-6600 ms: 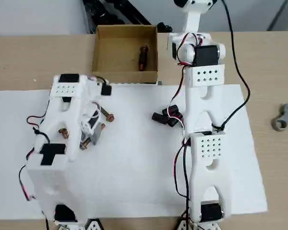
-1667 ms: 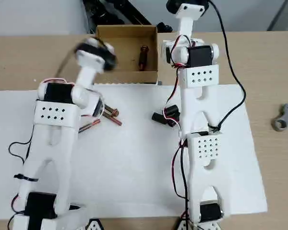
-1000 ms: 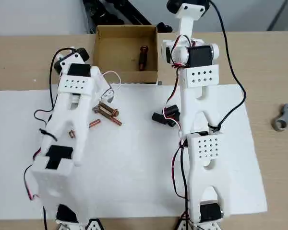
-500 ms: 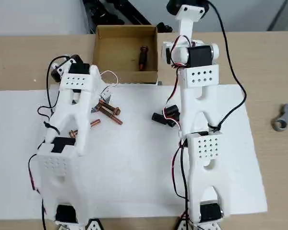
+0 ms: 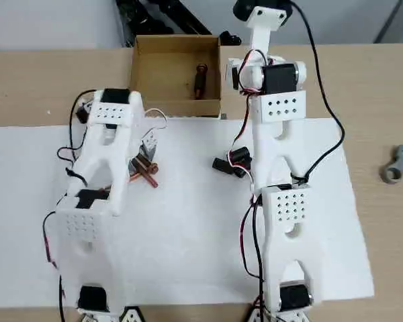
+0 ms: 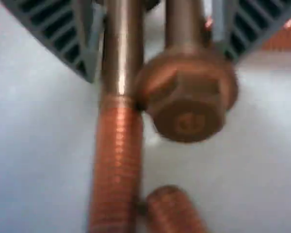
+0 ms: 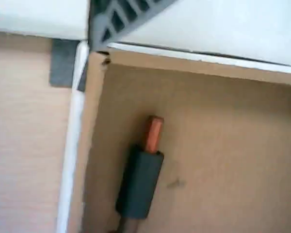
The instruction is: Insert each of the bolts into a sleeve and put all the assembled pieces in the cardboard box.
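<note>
**Left pincer** point(image 6: 157, 56): low over the bolt cluster on the white sheet point(image 5: 188, 241). Its jaws are apart and straddle 2 bolts at once, a flange-head bolt point(image 6: 186, 104) and a threaded bolt point(image 6: 117, 160), which lie side by side and touch. A 3rd bolt end point(image 6: 172, 211) lies just beside them.

**Right pincer** point(image 7: 116, 24): at the cardboard box point(image 5: 133, 67), above 1 assembled piece point(image 7: 138, 187). Whether it is wide or narrow cannot be told.

**Sleeves** point(image 5: 230, 164): loose beside the right arm, well apart from the bolts.

**Handling note:** the step is judged to be bolt pickup. Closing here would probably trap 2 bolts. Shift sideways, centre on 1 shank and clamp near the head, leaving the threaded end free for the sleeve.
</note>
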